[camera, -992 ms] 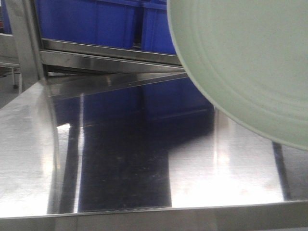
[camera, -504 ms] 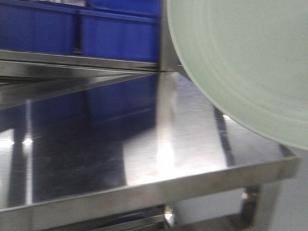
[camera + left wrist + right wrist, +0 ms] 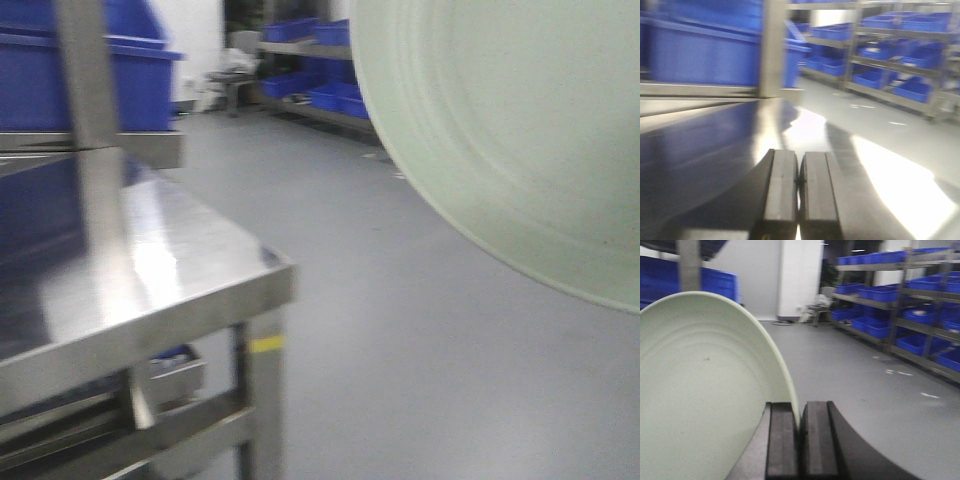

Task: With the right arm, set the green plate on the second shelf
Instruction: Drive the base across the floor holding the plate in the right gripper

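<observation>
Steel counter (image 3: 170,260) sits left; the green plate (image 3: 500,130) hangs on edge beyond its right corner, rim pinched in the right gripper (image 3: 800,415); left gripper (image 3: 799,167) jaws pressed together, empty.

green plate (image 3: 500,130): cut by top, right edges | blue bins (image 3: 877,79): blurred | steel table (image 3: 150,275): cut off left
</observation>
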### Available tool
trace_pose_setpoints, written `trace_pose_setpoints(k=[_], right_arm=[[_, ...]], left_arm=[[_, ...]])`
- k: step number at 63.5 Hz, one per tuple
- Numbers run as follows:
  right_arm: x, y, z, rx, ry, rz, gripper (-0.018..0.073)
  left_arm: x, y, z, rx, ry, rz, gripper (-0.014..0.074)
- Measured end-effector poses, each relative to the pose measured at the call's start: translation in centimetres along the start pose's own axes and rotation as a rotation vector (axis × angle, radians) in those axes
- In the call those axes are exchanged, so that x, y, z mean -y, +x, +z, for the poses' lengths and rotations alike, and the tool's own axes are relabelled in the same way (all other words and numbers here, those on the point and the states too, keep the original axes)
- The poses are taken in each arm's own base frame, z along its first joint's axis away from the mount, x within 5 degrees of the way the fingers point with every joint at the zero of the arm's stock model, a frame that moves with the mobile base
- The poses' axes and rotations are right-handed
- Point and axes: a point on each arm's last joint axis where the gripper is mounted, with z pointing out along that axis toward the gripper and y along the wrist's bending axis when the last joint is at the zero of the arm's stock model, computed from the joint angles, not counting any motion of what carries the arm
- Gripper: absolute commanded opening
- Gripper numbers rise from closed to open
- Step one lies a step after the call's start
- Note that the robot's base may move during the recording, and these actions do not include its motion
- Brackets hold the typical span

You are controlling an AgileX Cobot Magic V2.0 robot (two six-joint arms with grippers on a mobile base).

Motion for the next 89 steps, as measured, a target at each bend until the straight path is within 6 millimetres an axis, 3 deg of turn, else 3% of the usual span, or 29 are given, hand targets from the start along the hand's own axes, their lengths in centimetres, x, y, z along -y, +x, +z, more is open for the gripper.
trace_pose_setpoints(k=[89], right_arm=[[-0.15, -0.12, -0.04, 0.013, -0.017, -0.002, 0.0030]], left_arm=[[0.00, 0.02, 0.00, -0.002, 0.000, 0.000, 0.0131]])
